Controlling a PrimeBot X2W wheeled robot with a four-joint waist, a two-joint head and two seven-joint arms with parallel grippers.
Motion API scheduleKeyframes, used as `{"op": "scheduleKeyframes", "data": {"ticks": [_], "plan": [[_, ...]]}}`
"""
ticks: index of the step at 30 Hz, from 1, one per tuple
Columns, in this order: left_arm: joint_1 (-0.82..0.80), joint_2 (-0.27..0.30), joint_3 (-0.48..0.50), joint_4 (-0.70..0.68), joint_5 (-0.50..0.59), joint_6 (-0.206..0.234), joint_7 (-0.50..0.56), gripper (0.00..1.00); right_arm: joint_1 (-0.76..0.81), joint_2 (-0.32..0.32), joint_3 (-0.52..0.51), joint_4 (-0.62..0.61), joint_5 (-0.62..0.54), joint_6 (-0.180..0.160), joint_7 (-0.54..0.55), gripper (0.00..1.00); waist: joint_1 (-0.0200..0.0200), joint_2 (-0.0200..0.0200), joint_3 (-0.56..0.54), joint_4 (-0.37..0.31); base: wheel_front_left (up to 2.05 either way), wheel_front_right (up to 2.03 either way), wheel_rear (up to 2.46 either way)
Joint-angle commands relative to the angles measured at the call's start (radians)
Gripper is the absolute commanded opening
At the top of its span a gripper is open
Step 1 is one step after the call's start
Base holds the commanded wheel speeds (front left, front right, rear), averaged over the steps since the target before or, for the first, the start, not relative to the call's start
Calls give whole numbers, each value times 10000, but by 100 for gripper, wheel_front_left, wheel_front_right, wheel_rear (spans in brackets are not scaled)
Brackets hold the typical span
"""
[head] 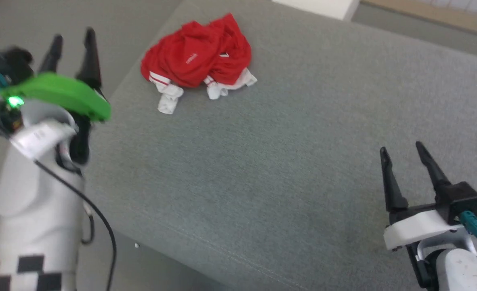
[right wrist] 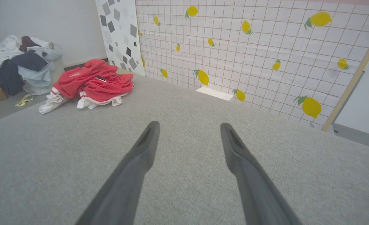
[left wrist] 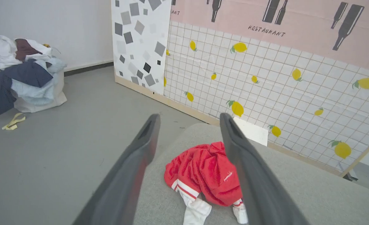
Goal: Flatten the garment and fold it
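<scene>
The garment (head: 198,60) is a crumpled red heap with white sleeves poking out, lying near the far left corner of the grey padded table (head: 262,161). My left gripper (head: 72,38) hangs open off the table's left edge, well short of the cloth, fingers empty. In the left wrist view the garment (left wrist: 206,175) lies between and beyond the spread fingers (left wrist: 140,150). My right gripper (head: 402,147) stands open over the near right of the table, far from the cloth. From the right wrist the garment (right wrist: 90,82) sits at the far left, ahead of the open gripper (right wrist: 189,125).
A heap of mixed clothes on a white bag (left wrist: 22,72) sits on the floor by the wall. A lemon-patterned panel (right wrist: 250,47) stands behind the table, with a flat white box (head: 319,6) at its foot. Grey floor (left wrist: 62,140) runs along the table's left side.
</scene>
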Motion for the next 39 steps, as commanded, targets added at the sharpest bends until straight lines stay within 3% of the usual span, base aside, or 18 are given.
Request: {"op": "scheduleKeyframes", "data": {"ticks": [1,11,19,26,32,33,34,35,39], "plan": [[-586,152,105,284,-205,-77,318,100,-189,-1,-81,-243,-131,-13,90,100,-1,0,1442,-904,0,0,0],[-3022,858,432,1990,-1075,7,2816,100,-257,-1,-764,-1427,-407,-13,351,100,-1,0,3274,-1947,0,0,0],[-3744,1295,36,2984,-951,679,5068,100,-148,-3,-1434,-2110,-437,-13,375,100,-1,0,4044,-2225,0,0,0],[-3520,1182,-25,3412,-1112,1165,6103,100,-47,-3,-1663,-2503,-443,-13,470,100,-1,0,4370,-2132,0,0,0],[-3306,942,-39,3721,-1386,1243,6639,100,-30,-12,-1660,-2670,-473,-13,558,100,-1,0,4543,-2008,0,0,0],[-3295,925,-30,3698,-1414,1222,6473,44,-51,-16,-1652,-2660,-476,-13,569,100,-1,0,4538,-1984,0,0,0],[-3283,944,42,3637,-1421,1227,6194,9,-55,-16,-1649,-2643,-474,-13,568,100,-1,0,4519,-1979,0,0,0],[-3255,943,75,3615,-1439,1164,5976,0,-58,-16,-1643,-2611,-470,-13,564,100,-1,0,4479,-1976,0,0,0],[-3339,1132,247,3512,-1336,1125,4889,0,-66,-15,-1617,-2469,-447,-13,510,100,-1,0,4289,-1961,0,0,0]]}}
